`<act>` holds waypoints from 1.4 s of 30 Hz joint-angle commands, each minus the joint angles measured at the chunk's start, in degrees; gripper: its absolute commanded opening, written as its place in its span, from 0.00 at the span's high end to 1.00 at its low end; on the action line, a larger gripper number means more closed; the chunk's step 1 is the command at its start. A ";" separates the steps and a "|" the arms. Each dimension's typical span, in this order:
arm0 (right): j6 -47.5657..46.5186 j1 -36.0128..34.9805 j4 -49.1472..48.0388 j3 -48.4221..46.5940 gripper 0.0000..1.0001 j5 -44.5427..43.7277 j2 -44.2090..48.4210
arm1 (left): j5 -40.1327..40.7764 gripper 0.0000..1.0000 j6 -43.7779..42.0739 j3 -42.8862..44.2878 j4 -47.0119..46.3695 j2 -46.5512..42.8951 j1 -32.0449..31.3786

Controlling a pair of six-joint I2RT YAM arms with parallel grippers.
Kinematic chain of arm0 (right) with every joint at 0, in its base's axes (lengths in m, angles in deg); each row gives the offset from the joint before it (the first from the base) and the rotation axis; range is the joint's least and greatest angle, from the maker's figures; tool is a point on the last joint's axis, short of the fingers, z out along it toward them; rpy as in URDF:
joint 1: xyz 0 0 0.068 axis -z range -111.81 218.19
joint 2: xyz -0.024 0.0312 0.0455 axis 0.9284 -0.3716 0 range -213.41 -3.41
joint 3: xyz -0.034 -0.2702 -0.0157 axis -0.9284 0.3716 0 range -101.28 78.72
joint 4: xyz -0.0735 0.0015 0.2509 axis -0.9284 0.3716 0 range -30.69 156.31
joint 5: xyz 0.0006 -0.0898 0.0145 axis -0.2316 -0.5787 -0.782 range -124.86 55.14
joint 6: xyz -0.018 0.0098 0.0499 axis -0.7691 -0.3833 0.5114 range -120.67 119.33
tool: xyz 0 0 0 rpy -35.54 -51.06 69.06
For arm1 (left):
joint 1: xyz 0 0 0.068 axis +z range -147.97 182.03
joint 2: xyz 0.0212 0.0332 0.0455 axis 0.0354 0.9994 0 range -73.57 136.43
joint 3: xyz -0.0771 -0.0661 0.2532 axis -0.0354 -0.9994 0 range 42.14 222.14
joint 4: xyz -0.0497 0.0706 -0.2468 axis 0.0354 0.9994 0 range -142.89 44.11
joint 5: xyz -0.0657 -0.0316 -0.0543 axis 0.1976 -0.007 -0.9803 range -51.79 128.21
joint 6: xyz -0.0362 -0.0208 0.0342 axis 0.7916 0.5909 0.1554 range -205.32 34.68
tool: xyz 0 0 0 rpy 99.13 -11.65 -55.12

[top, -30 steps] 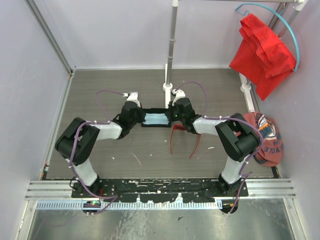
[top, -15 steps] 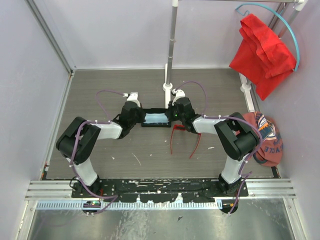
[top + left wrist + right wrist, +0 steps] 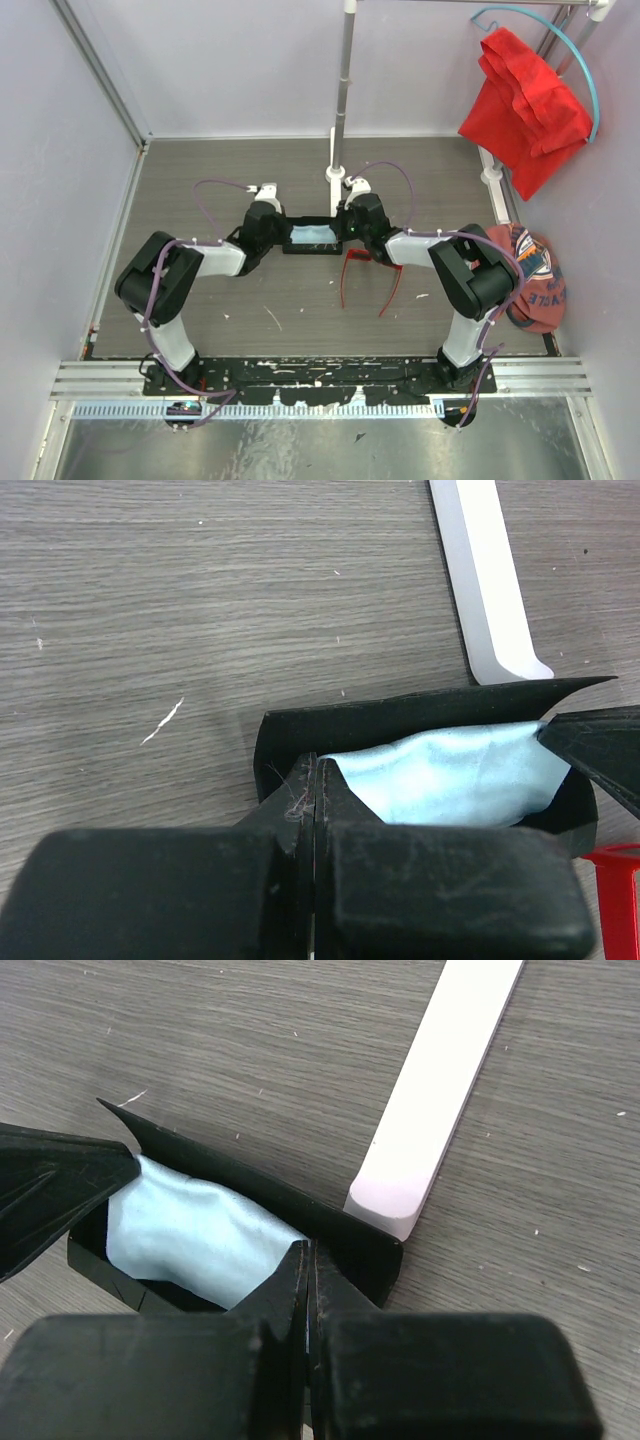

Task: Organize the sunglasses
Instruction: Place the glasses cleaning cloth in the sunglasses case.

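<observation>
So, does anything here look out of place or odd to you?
Yes. The sunglasses lie on the table just beside the open black case, with their arms unfolded and spread. A crumpled pale blue cloth fills the case instead, so the glasses have no room there yet.

Left arm (image 3: pixel 160 280) and right arm (image 3: pixel 470 270): white links, bulky black joint housings, purple cables (image 3: pixel 215 182) looping off the wrists. Left end effector (image 3: pixel 312 780), right end effector (image 3: pixel 305 1255): matte black, scuffed.
</observation>
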 commanded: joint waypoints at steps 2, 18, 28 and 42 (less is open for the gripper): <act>-0.46 0.29 -3.24 -2.40 0.99 0.79 -0.45 | -0.07 1.00 -0.22 1.82 -2.01 0.61 0.39; -0.05 0.35 -2.97 -1.78 0.89 1.08 -0.11 | -1.17 0.61 0.87 1.30 -1.93 0.57 0.75; -0.89 0.34 0.31 -0.45 0.63 -2.12 6.96 | -0.18 0.42 1.85 0.34 2.48 -7.04 0.77; 1.90 0.29 21.30 3.51 0.46 -12.60 24.66 | 2.22 0.02 7.26 -7.21 14.68 -27.60 -0.46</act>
